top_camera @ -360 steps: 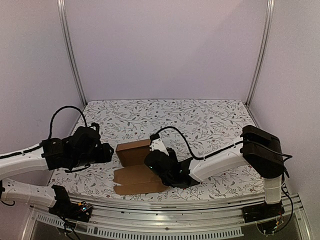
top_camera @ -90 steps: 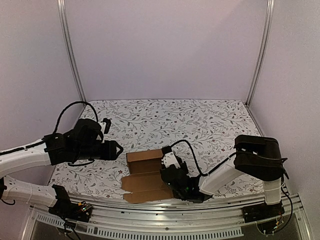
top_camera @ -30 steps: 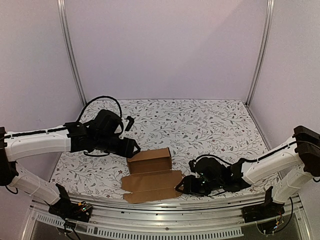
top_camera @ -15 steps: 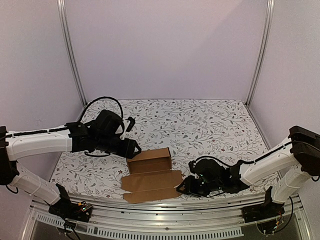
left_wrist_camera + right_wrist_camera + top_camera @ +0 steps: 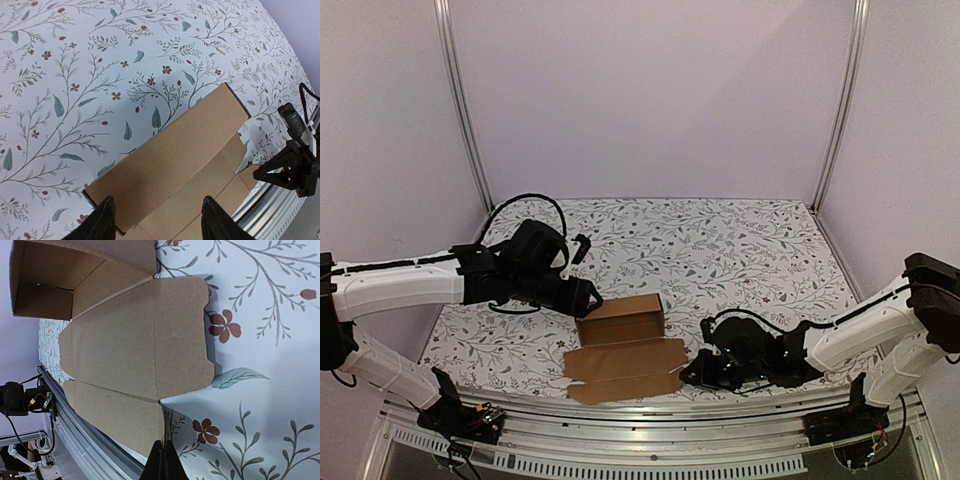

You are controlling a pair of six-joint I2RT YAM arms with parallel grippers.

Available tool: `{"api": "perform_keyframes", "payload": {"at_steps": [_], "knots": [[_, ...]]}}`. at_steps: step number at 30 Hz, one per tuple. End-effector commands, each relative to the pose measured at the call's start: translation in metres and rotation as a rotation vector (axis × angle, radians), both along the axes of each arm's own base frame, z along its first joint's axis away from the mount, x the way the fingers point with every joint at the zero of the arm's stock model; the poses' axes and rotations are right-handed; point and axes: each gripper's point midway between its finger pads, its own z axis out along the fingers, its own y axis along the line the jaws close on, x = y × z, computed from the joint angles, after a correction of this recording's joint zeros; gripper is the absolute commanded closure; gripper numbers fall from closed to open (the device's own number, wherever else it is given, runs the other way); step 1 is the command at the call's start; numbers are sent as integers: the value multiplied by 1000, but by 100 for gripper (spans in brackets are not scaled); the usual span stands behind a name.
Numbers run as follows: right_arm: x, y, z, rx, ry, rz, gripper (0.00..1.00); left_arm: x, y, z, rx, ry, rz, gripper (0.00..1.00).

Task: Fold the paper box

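The paper box point(image 5: 620, 345) is plain brown cardboard lying near the table's front edge. Its back part stands folded up as an open trough point(image 5: 55, 280), and its front flaps point(image 5: 135, 345) lie flat. My right gripper point(image 5: 164, 462) is low at the box's right end point(image 5: 686, 376), shut on the right edge of the nearest flap, which is slightly raised. My left gripper point(image 5: 588, 297) hovers at the upright part's left end. In the left wrist view it is open point(image 5: 160, 225), its fingers point(image 5: 104, 220) straddling the box point(image 5: 170, 160) from above without touching it.
A floral cloth point(image 5: 720, 250) covers the table. An aluminium rail point(image 5: 650, 410) runs along the near edge, right under the box's front flap point(image 5: 95, 440). Upright frame posts point(image 5: 460, 100) stand at the back corners against plain walls.
My right gripper's jaws have closed over the last second, ending shut at the nearest flap's right edge. The left arm and the box's upright part moved to the right before that.
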Motion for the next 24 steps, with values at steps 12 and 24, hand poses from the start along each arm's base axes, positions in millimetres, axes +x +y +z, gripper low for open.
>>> {"api": "perform_keyframes", "payload": {"at_steps": [12, 24], "knots": [[10, -19, 53, -94, -203, 81, 100, 3, 9, 44, -42, -75, 19, 42], [15, -36, 67, -234, -287, 138, 50, 4, 5, 44, -39, -66, 6, 41]]}}
